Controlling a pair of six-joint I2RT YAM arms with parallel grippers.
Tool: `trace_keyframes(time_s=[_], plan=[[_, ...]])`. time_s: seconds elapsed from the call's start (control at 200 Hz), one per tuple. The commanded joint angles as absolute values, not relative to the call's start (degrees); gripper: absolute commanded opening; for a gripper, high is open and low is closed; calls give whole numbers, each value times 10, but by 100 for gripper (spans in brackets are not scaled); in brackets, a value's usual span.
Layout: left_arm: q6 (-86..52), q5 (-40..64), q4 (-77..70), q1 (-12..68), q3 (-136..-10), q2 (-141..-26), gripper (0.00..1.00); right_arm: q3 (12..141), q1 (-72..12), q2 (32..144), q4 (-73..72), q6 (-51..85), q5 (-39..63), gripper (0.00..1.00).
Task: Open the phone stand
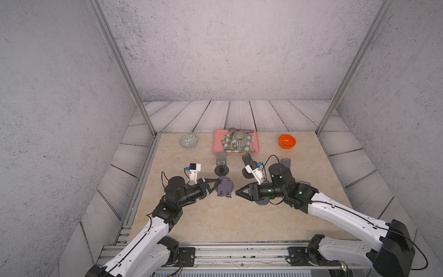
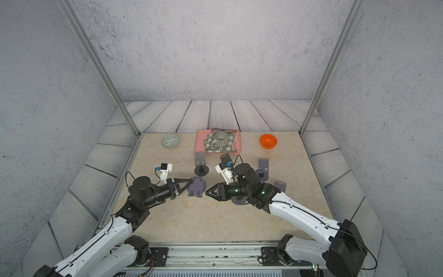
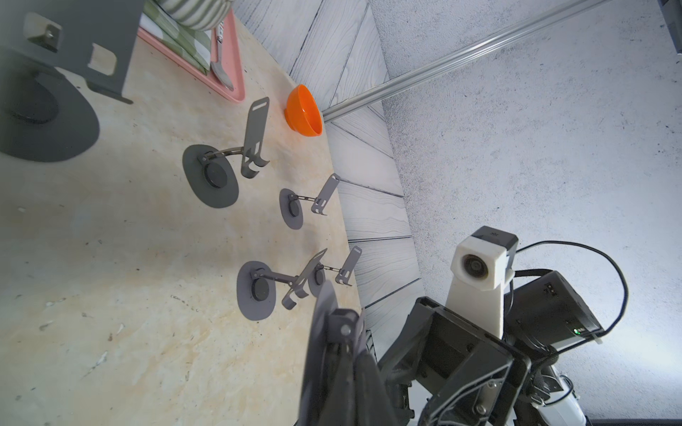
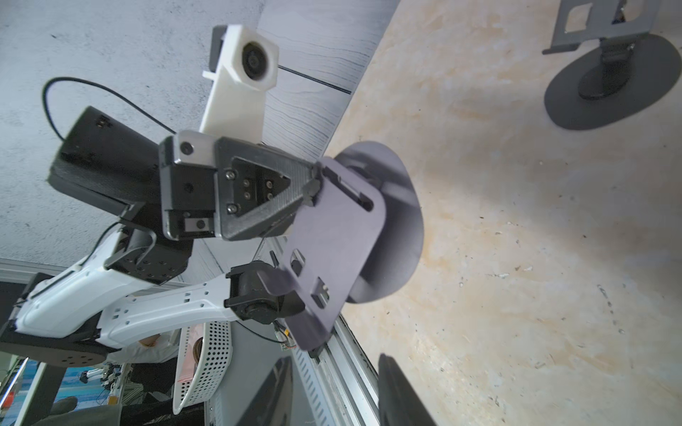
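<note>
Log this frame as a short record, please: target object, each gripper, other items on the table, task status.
target: grey-purple phone stand, plate lying close over its round base
left gripper: shut on the top edge of the stand's plate
right gripper: jaws open, empty, beside the stand, not touching it
other stands: several, plates raised
rest: pink tray holding striped cup on checked cloth; orange bowl; patterned bowl
status: stand not yet opened
</note>
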State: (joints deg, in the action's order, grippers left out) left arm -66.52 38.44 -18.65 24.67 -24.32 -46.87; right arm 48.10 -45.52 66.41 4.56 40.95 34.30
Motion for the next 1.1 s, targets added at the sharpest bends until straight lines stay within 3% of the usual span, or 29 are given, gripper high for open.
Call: trace_keyframes(time_s=[0.0, 0.806, 1.096], plan=[[-668, 389, -207, 259, -266, -460, 0, 465, -457, 670, -10, 430, 366, 41], [-664, 369, -178, 275, -268, -410, 0, 462, -452, 710, -29, 427, 359, 39], [-654, 382, -193, 292, -274, -420, 0, 481, -452, 759, -98, 455, 414, 39]])
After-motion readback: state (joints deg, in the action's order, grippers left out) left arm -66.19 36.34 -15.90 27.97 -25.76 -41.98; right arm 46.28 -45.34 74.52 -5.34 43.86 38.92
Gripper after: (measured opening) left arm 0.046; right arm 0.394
